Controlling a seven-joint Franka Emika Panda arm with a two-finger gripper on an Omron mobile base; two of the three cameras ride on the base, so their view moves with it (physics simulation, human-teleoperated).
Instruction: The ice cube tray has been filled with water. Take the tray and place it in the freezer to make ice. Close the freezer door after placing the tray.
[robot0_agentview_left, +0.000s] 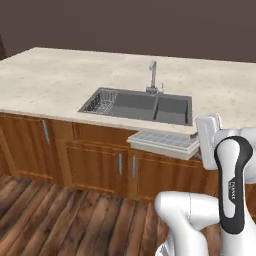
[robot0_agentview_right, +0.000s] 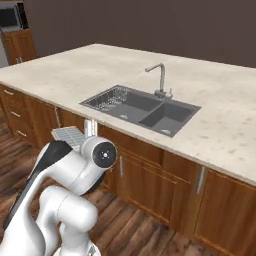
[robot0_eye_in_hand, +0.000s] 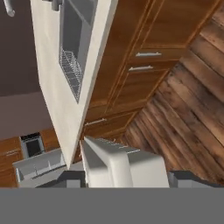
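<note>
We held the ice cube tray (robot0_agentview_left: 164, 142) clamped by one end in our claw (robot0_agentview_left: 199, 146), level in the air just off the surface (robot0_agentview_left: 60, 85) edge below the sink (robot0_agentview_left: 140, 106), and judged that tilting could spill its water.

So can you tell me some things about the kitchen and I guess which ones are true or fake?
1. The tray is in the air in front of the cabinets, off the counter. True.
2. The tray is sitting inside the sink. False: the sink holds only a wire rack in its left basin.
3. The gripper holds the tray by one end. True.
4. The faucet stands at the front edge of the counter. False: it stands behind the sink.
5. The floor is white tile. False: it is brown wood planks.
</note>
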